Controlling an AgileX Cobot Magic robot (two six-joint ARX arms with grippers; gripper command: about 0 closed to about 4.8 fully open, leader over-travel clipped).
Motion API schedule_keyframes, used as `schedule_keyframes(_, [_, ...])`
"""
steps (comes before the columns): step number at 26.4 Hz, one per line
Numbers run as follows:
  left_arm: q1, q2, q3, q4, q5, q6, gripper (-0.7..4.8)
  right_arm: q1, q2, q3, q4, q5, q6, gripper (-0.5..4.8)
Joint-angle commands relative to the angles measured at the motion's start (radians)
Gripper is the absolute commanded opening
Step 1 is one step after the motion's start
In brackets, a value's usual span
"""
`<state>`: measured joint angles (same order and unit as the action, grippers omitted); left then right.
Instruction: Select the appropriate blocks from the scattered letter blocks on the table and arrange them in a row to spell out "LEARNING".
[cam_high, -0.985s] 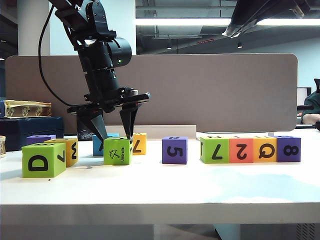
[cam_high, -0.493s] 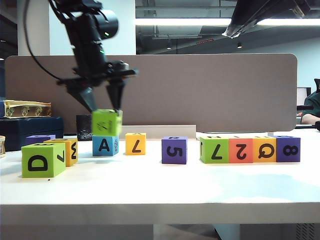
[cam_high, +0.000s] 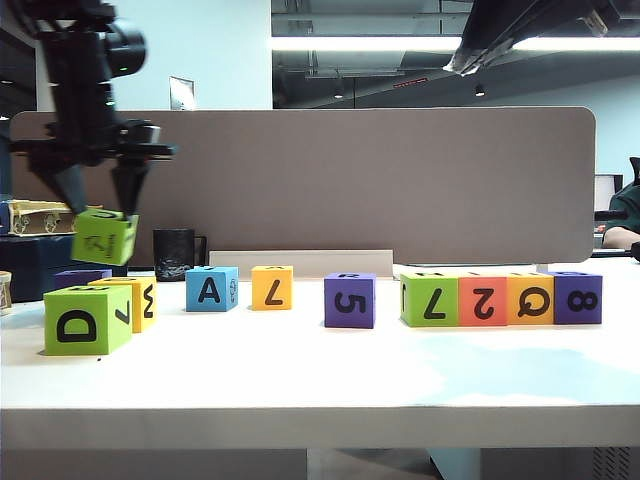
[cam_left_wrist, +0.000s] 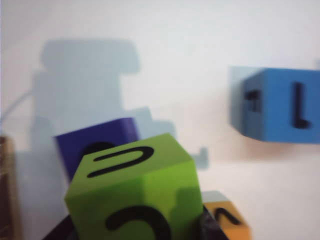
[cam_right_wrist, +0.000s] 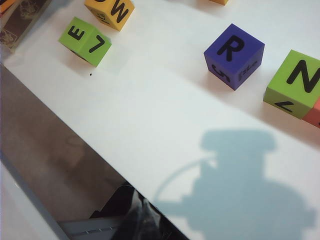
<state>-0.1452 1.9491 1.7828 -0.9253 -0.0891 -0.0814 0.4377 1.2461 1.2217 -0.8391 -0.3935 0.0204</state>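
**Green cube aloft at the left edge, row half built on the right**

In the exterior view the left pincer (cam_high: 97, 205) hangs high at the left of the frame, its two fingers pinching a green letter block (cam_high: 103, 236) clear of the worktop (cam_high: 320, 375). The left wrist view shows the same green cube (cam_left_wrist: 135, 197) close up and blurred, a curved black character on its upper face, seated between the dark finger pads. The right pincer shows as a dark shape at the bottom of the right wrist view, and it is pressed together.

Below the lifted cube sit a green "D" block (cam_high: 86, 318) and a yellow-orange block (cam_high: 136, 302). Further right stand the blue "A" (cam_high: 211, 289), a yellow-orange "7" block (cam_high: 271, 287) and a purple block (cam_high: 349, 299), well apart. At the right of the frame four blocks touch in a row, beginning with a green one (cam_high: 428, 299).

The cubes look light and rigid, with flat matte faces and crisp edges; a squeeze on two opposite side faces, centred, should hold without slipping. The carried cube sits slightly tilted, so it may land skewed unless lowered squarely.
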Motion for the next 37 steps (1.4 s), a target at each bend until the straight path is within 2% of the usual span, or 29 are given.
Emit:
schedule_keyframes(1, [0.040, -0.005, 0.003, -0.004, 0.003, 0.003, 2.41, 0.002, -0.003, 0.004, 0.006, -0.002, -0.003, -0.01])
schedule_keyframes(5, [0.082, -0.005, 0.003, -0.012, 0.007, 0.015, 2.56, 0.002, -0.003, 0.004, 0.005, -0.002, -0.002, -0.01])
schedule_keyframes(8, [0.103, -0.005, 0.008, -0.021, 0.059, 0.021, 3.58, 0.002, -0.003, 0.004, 0.006, -0.002, -0.002, -0.01])
schedule_keyframes(10, [0.103, -0.005, 0.012, -0.023, 0.076, 0.022, 3.76, 0.002, -0.003, 0.004, 0.006, -0.002, -0.002, -0.01])
schedule_keyframes(14, [0.103, -0.005, 0.059, -0.080, 0.088, 0.026, 3.76, 0.002, -0.003, 0.004, 0.005, -0.002, -0.002, -0.01])
schedule_keyframes(20, [0.102, -0.005, 0.190, -0.221, 0.042, 0.048, 3.76, 0.002, -0.003, 0.004, 0.006, -0.002, -0.002, -0.01])
schedule_keyframes(25, [0.100, -0.005, 0.261, -0.319, 0.117, 0.048, 3.75, 0.002, -0.003, 0.004, 0.008, -0.002, -0.002, -0.01])
schedule_keyframes(29, [0.082, -0.003, 0.262, -0.312, 0.236, 0.044, 3.72, 0.002, -0.003, 0.004, 0.019, -0.002, -0.002, -0.01])
schedule_keyframes(34, [0.017, -0.003, 0.261, -0.226, 0.270, 0.044, 3.72, 0.002, -0.003, 0.004, 0.031, -0.002, -0.002, -0.01])
schedule_keyframes(37, [-0.053, 0.005, 0.260, -0.113, 0.289, 0.016, 3.72, 0.002, -0.003, 0.004, 0.032, -0.002, -0.002, -0.01])
